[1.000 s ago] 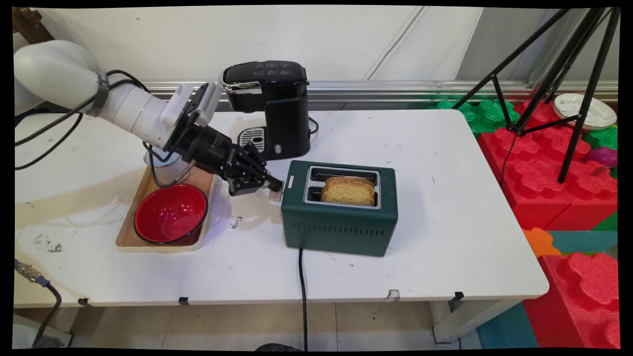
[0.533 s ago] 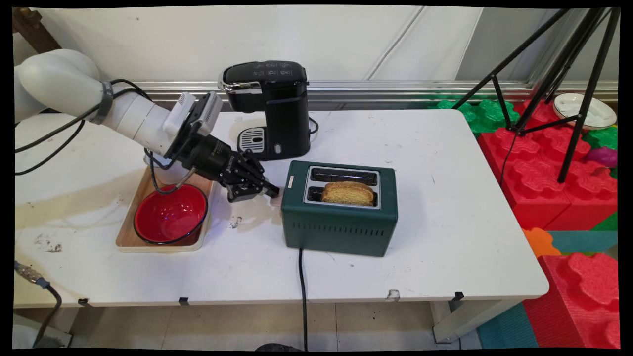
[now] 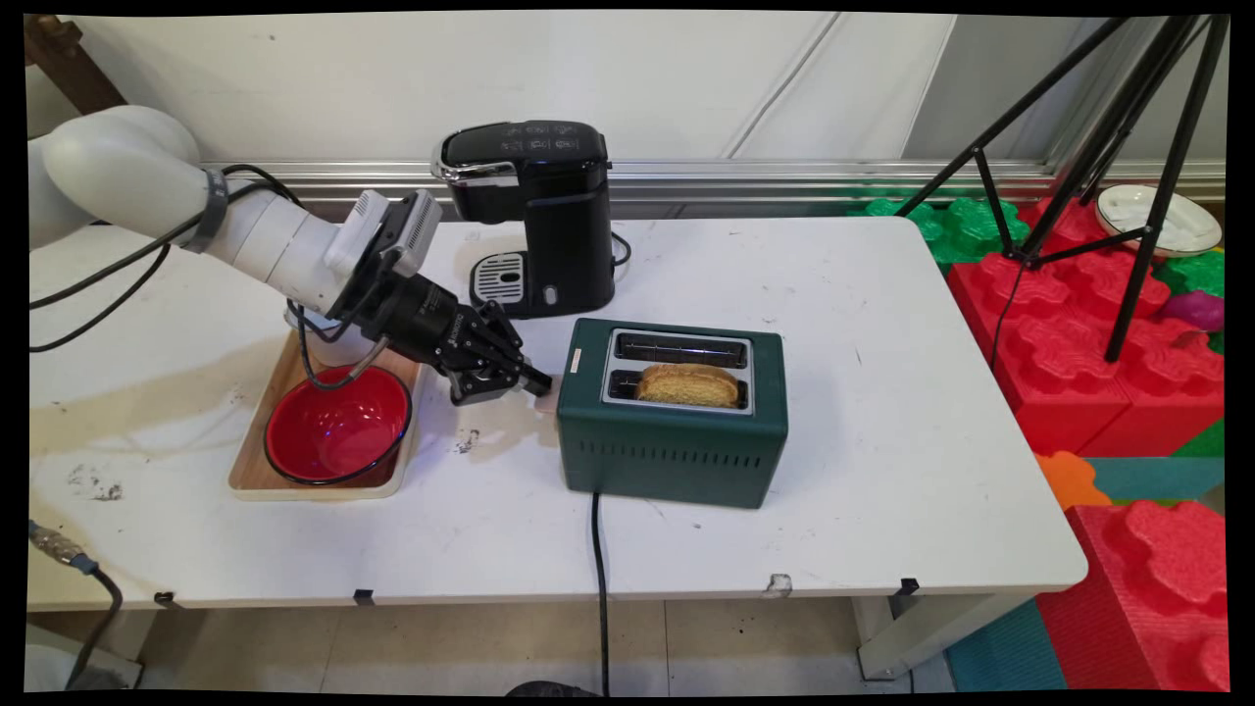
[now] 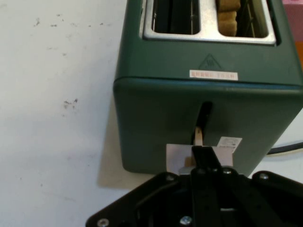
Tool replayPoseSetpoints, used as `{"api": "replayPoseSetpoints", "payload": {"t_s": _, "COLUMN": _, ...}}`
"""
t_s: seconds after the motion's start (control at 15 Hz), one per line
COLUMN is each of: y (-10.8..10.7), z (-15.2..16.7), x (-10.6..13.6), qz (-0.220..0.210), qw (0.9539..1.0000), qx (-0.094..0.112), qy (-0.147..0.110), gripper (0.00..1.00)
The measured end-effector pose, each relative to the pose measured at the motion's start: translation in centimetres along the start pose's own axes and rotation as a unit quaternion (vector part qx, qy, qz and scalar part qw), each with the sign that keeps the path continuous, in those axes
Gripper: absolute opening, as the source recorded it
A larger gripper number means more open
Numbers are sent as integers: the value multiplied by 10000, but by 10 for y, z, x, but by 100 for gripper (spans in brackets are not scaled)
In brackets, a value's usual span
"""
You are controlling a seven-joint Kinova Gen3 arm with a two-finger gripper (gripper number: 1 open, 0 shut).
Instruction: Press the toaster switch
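Gripper [image 3: 534, 380] sits low at the left end of the green toaster [image 3: 677, 446], fingers pinched together, tips on top of the toaster's white lever [image 4: 201, 156]. In the hand view the lever is near the bottom of its dark slot, with the closed fingertips [image 4: 203, 152] resting on it; nothing is held between them. Toaster is mid-table, two slots on top: the far slot is empty, the near slot holds a slice of toast [image 3: 688, 384] sunk down so only its top edge shows. The toaster's black cord [image 3: 599, 588] runs off the table toward 6 o'clock. From the gripper at about 8 o'clock, near it, is a red bowl [image 3: 338, 427] on a wooden tray [image 3: 257, 469]; arm cables hang over the bowl's far rim. At about 12 o'clock from the gripper, near, stands a black coffee machine [image 3: 534, 211] at the back of the white table [image 3: 882, 471]. Black tripod [image 3: 1098, 147] and red and green foam blocks [image 3: 1128, 373] off the table's right side.
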Motion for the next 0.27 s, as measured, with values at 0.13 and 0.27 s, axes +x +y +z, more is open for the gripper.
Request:
{"api": "replayPoseSetpoints", "payload": {"t_s": 0.13, "y": 0, "z": 1, "x": -1, "qz": 4, "qw": 10000, "qx": 2, "qy": -11, "gripper": 0}}
{"api": "replayPoseSetpoints", "payload": {"t_s": 0.27, "y": 0, "z": 1, "x": -2, "qz": 6, "qw": 10000, "qx": 0, "qy": -20, "gripper": 0}}
